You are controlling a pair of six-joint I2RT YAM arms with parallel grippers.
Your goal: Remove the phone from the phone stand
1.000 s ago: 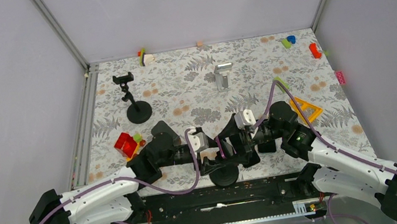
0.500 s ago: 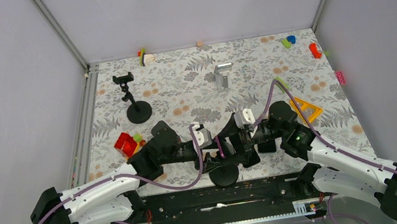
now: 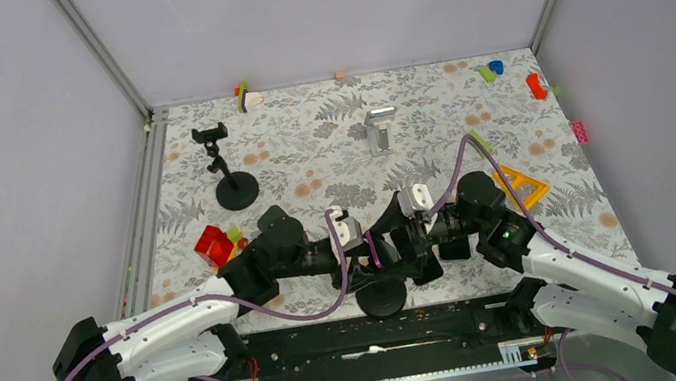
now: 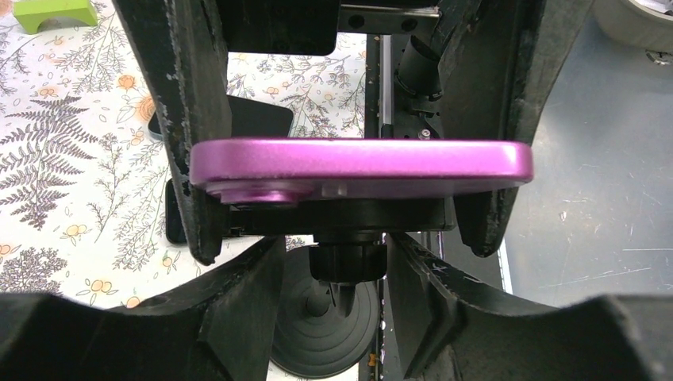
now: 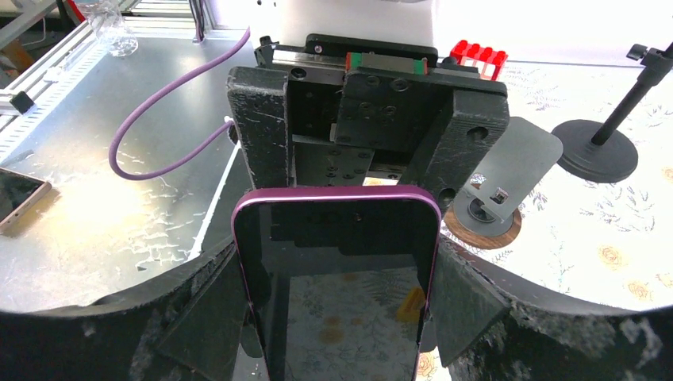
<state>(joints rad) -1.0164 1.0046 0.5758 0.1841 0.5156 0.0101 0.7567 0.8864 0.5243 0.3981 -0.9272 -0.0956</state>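
Holding the phone (image 4: 357,163) in our right gripper (image 5: 340,278), we are pressing its two fingers against the long purple edges, with the screen facing that wrist camera. Our left gripper (image 4: 337,270) is sitting underneath from the opposite side, its fingers on either side of the neck of the phone stand (image 3: 382,297). A sliver of gap is showing on one side, so we cannot tell whether it is clamping the neck or only bracketing it.

The phone is resting in the stand's black cradle at the near edge of the table (image 3: 309,159). By our reading the grasp is made and the removal is not: lifting the phone clear and setting it down are both remaining.

Counting outward, we are seeing one purple phone, plus one flat thing that is looking like a second phone (image 5: 17,198) lying on the metal bench (image 5: 119,230) on the near side and two more dark, flat phone-like things on the table to the right of the stand. From above we are counting three stands: the one we are working at, a black stand (image 3: 235,188) farther back on the left, and a silver stand (image 3: 380,128) near the middle. One red block (image 3: 213,245) is lying to the left and one orange triangle (image 3: 522,185) to the right. Along the far edge and the right side we are making out at least six small toys (image 3: 536,85), too small for naming.
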